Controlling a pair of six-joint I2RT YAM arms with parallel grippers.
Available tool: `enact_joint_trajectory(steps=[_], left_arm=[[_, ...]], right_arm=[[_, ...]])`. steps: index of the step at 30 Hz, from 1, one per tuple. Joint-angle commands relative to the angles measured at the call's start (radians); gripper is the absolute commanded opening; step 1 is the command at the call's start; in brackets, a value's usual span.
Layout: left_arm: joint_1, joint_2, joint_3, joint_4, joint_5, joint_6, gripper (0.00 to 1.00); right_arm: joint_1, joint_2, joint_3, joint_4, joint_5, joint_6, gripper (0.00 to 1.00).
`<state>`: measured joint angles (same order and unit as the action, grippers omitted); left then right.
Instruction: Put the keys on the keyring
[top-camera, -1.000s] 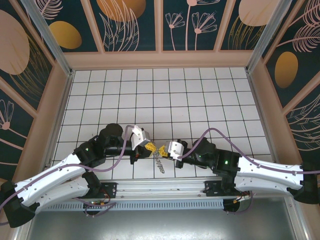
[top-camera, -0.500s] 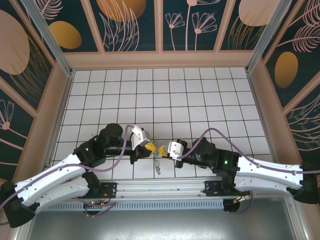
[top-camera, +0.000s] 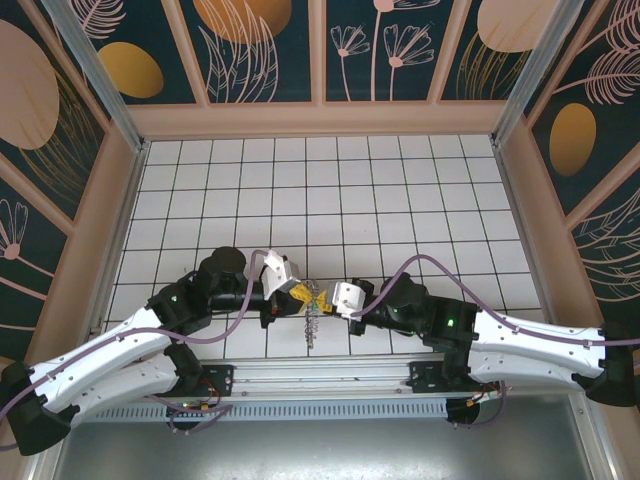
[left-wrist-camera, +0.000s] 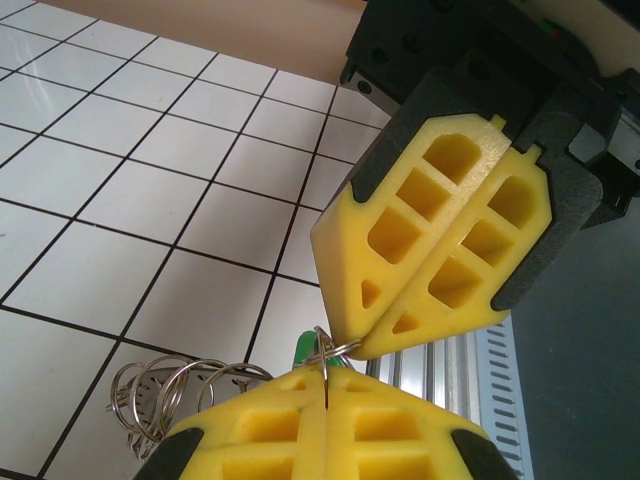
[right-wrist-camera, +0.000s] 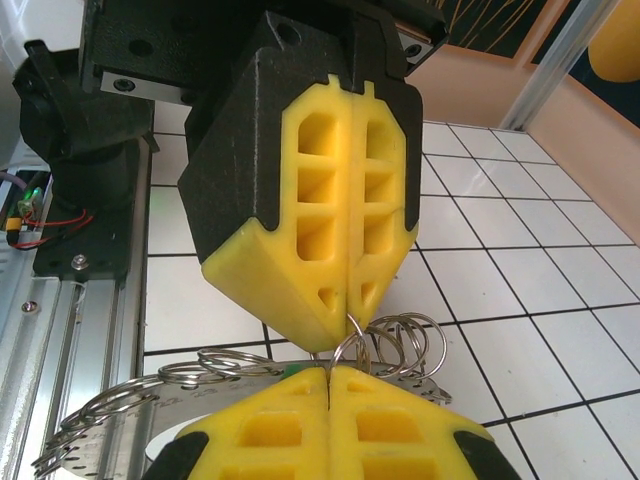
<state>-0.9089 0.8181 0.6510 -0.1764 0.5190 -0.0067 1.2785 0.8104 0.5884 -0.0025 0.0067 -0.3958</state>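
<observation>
Top view: the left gripper (top-camera: 300, 293) and the right gripper (top-camera: 333, 299) meet tip to tip over the near middle of the white tiled table (top-camera: 400, 200), just beyond the aluminium rail (top-camera: 330, 378) that carries the arm bases. The keyring (top-camera: 317, 301) sits between the two sets of yellow fingertips. A bunch of metal rings (top-camera: 313, 328) trails from it toward the near edge.

Left wrist view: the left gripper's jaws are pressed fully together, their seam a thin line, and a small wire loop of the keyring rises out of that seam. The same loop runs into the pointed tip of the right gripper, whose yellow pads (left-wrist-camera: 440, 240) are likewise closed flat against each other. Each gripper therefore pinches the keyring. The green-headed key (left-wrist-camera: 301, 350) shows as a sliver just left of the loop and close below the right gripper's tip. Further rings hang in the air to the left.

Right wrist view: several overlapping wire rings fan out on both sides of the pinched loop. The lowest ones hang above the table. Dark wall panels (top-camera: 260, 50) with a floral pattern enclose the workspace.
</observation>
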Motion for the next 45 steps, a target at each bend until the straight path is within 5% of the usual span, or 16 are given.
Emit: enact_joint_trajectory(steps=[1, 31, 45], left_arm=[[-0.001, -0.01, 0.026, 0.056, 0.04, 0.006, 0.0], [-0.001, -0.014, 0.016, 0.064, 0.035, -0.002, 0.0], [-0.002, -0.008, 0.015, 0.063, 0.036, -0.001, 0.0]], right_arm=[[0.01, 0.003, 0.037, -0.005, 0.037, -0.024, 0.0], [0.049, 0.007, 0.027, -0.076, 0.116, -0.021, 0.0], [0.062, 0.003, 0.034, 0.035, 0.103, -0.058, 0.0]])
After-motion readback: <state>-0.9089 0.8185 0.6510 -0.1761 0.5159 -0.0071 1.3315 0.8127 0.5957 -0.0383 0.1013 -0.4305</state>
